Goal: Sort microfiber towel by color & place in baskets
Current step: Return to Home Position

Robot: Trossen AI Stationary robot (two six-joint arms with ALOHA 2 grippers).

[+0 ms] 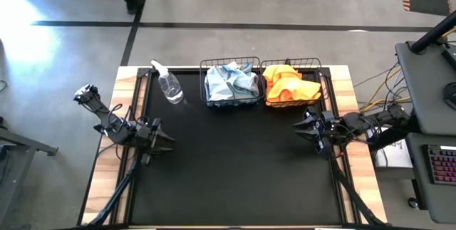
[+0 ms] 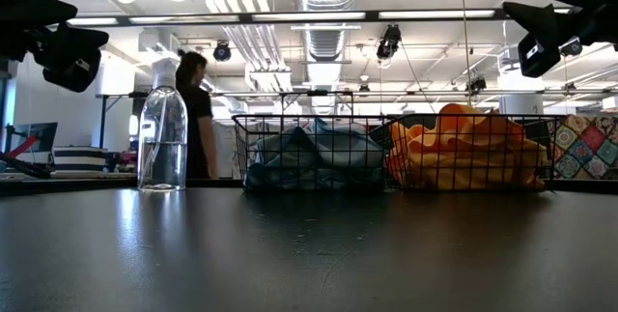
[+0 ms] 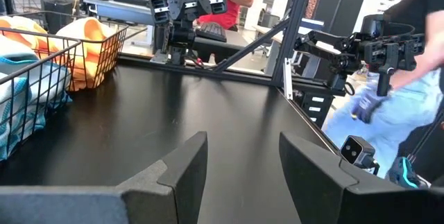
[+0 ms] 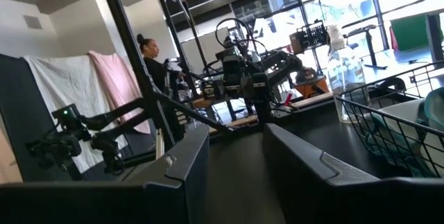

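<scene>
- While both dark arms hang back from the baskets, the left gripper (image 1: 167, 139) hovers over the left edge of the flat black table mat (image 1: 235, 176), raised off the surface and pointing in toward the middle.
- Look at the left wrist view: its two dark fingers (image 3: 182, 168) are spread well apart, and only bare mat shows in the gap between them.
- Across the table, the right gripper (image 1: 300, 129) hovers over the mat's right edge, facing its partner.
- It's the same there: the right wrist view shows the fingers (image 4: 186, 158) parted, with nothing pinched between them.
- Now the cloths. The pale blue-grey microfiber towels (image 1: 231, 80) lie in a crumpled heap inside the left black wire-mesh rectangular basket (image 1: 228, 105), which sits at the far edge of the mat.
- Just beside it, the right black wire-mesh rectangular basket (image 1: 318, 70) holds the bright orange microfiber towels (image 1: 288, 86).
- From table height, the orange folds mound up over the top wire, while the blue-grey ones sit at about rim level.
- The two baskets stand side by side; whether their walls actually touch, I cannot tell.
- The right gripper is near the front corner of the orange basket but apart from it; the left gripper is well apart from both.
- A clear plastic spray bottle (image 1: 169, 86) stands upright on the mat near the outer side of the left basket, not touching it.
- Beyond the table, a person in a dark top (image 2: 198, 109) stands in the room, seen behind the bottle in the low view.
</scene>
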